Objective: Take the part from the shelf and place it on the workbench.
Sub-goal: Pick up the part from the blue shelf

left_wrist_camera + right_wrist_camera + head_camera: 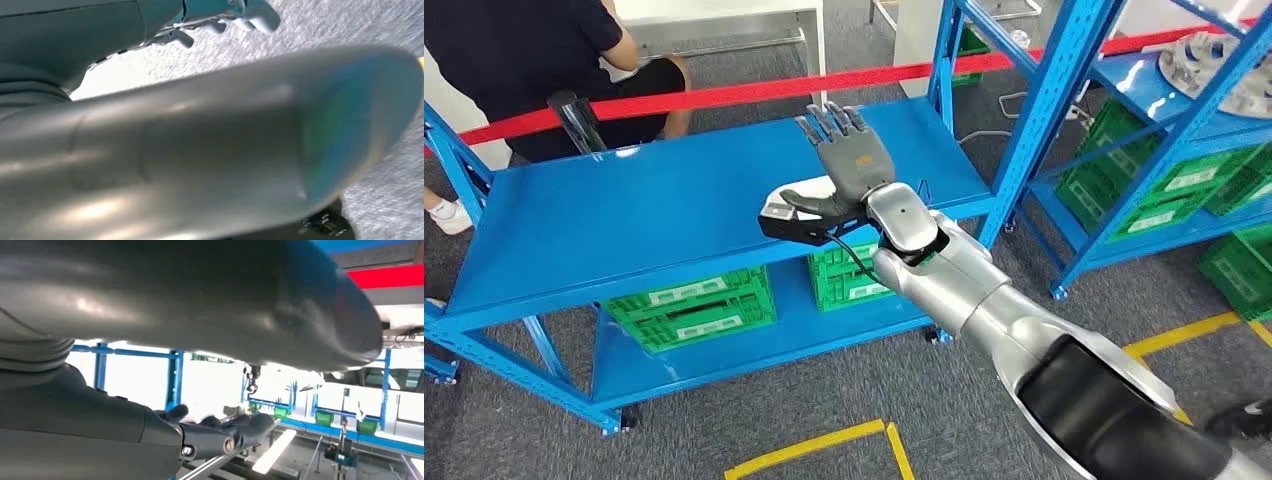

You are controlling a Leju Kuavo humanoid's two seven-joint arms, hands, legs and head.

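Observation:
My right hand (849, 165) hovers over the right half of the blue shelf's top board (654, 215), fingers stretched flat and thumb out to the side, holding nothing. In the right wrist view the same hand (220, 435) shows straight dark fingers under a large blurred thumb, with nothing between them. A dark glossy post (576, 120) stands behind the board's back edge, well left of that hand. My left hand (220, 22) hangs over the grey floor with loose, empty fingers.
A person in black sits just behind the shelf at the far left (534, 60), behind a red barrier tape (724, 95). Green crates (689, 305) fill the lower shelf. A second blue rack (1184, 130) on the right carries silver metal parts (1214, 55) and more crates.

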